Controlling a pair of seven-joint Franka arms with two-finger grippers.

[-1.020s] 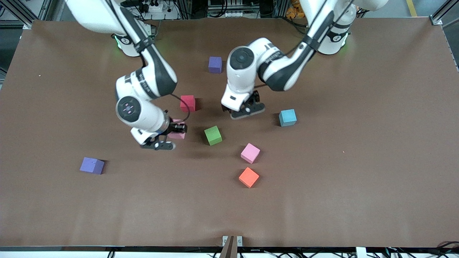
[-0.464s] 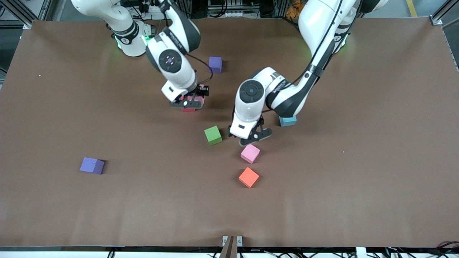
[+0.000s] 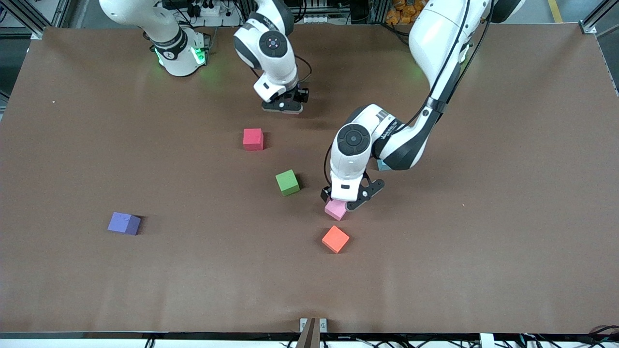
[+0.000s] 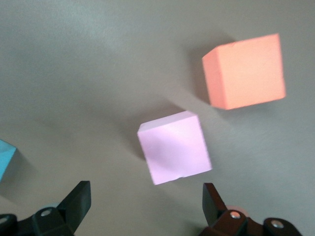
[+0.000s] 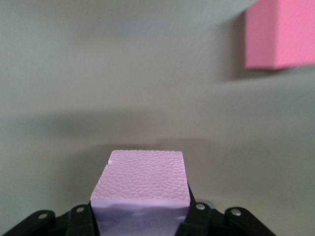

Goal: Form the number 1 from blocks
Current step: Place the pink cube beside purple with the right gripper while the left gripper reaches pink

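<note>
My right gripper (image 3: pixel 284 105) hangs over the table near the robots' bases, shut on a pink block (image 5: pixel 142 179). The red block (image 3: pixel 253 138) lies nearer the camera and also shows in the right wrist view (image 5: pixel 280 34). My left gripper (image 3: pixel 347 200) is open, low over the second pink block (image 3: pixel 334 210). That pink block (image 4: pixel 174 146) lies just ahead of the fingers (image 4: pixel 78 196), not between them. The orange block (image 3: pixel 335 239) sits nearer the camera, the green block (image 3: pixel 287 182) beside the left gripper. A purple block (image 3: pixel 124 223) lies toward the right arm's end.
The light blue block (image 3: pixel 381 166) is mostly hidden under the left arm's wrist; a corner of it (image 4: pixel 6 157) shows in the left wrist view. The brown table (image 3: pixel 483 217) stretches wide toward the left arm's end and the front edge.
The right arm has carried its pink block from beside the green block, past the red one, toward the bases. The left gripper has moved from near the light blue block down over the other pink block.
</note>
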